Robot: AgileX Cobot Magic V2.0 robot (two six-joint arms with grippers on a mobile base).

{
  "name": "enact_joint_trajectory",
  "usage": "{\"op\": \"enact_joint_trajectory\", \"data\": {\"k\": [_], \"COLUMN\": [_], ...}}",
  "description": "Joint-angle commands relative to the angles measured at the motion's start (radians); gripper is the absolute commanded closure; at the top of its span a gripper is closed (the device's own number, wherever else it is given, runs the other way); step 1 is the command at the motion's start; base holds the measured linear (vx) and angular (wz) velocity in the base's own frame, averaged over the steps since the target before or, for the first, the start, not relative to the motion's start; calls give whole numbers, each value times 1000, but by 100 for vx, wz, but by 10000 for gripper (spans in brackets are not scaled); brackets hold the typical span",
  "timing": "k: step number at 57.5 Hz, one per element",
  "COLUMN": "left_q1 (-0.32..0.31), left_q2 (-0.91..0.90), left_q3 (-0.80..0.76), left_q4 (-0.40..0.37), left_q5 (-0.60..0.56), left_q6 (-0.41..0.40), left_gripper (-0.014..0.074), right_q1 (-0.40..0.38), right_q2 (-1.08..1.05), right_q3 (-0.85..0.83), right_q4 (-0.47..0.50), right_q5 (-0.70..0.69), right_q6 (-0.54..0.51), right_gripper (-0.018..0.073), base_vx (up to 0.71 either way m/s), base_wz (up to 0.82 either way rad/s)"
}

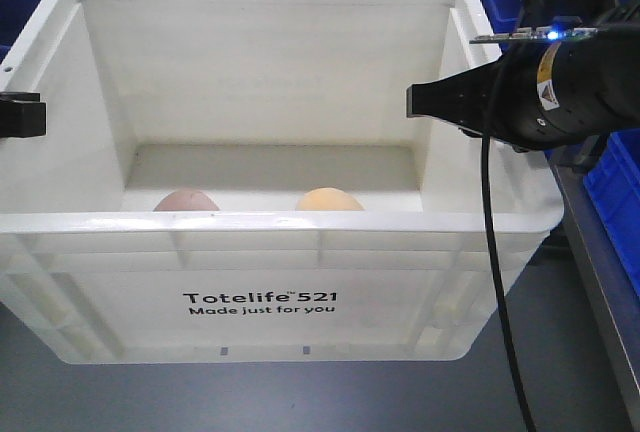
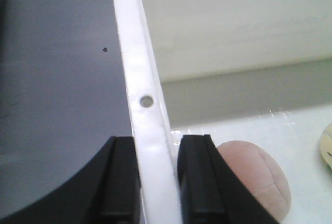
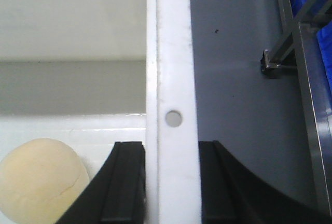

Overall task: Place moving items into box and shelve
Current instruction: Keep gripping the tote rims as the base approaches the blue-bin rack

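The box [image 1: 400, 292] is a large white plastic crate with a thick ribbed rim, smooth inner walls and black print on its front wall reading "Totelife 521 Made just for you". It fills most of the front view above a dark grey surface [image 1: 560, 392], with blue bins [image 1: 615, 212] off to the right. On its floor, close behind the front wall, lie two round lumps. The pinkish-beige bun [image 2: 259, 177], on the left, has a faint seam across its top. The yellow-orange bun [image 3: 39, 180] sits right of centre, apart from the first; only their tops show over the front rim. The left gripper [image 2: 158, 149] is clenched on the box's left side rim. One black finger [image 2: 122, 177] is pressed against the outside and the other against the inside, just below a small hole in the rim. The pinkish-beige bun lies just beside that inner finger, down on the floor of the box. The right gripper [image 3: 172, 151] grasps the right side rim in the same way, one finger on each face beneath a matching hole. The yellow-orange bun lies just inside its inner finger. A black cable [image 1: 495, 282] hangs from the right arm across the box's front corner, and a metal frame [image 3: 306, 105] stands beyond the right rim.
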Motion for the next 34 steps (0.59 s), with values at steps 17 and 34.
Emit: {"op": "enact_joint_trajectory", "data": {"k": [17, 34], "left_q1": [-15, -15], "left_q2": [-26, -26], "left_q3": [-43, -43], "left_q4": [-24, -24], "left_q5": [-156, -156], "left_q6": [16, 16], "left_gripper": [477, 477], "right_q1": [7, 7], "right_q2": [-34, -34], "right_q3": [-39, -39], "right_q4": [-102, -102], "right_q5": [-105, -105], "right_q6": [-13, -13], "right_gripper": [484, 484], "base_vx": [52, 51], "base_wz": [-8, -3]}}
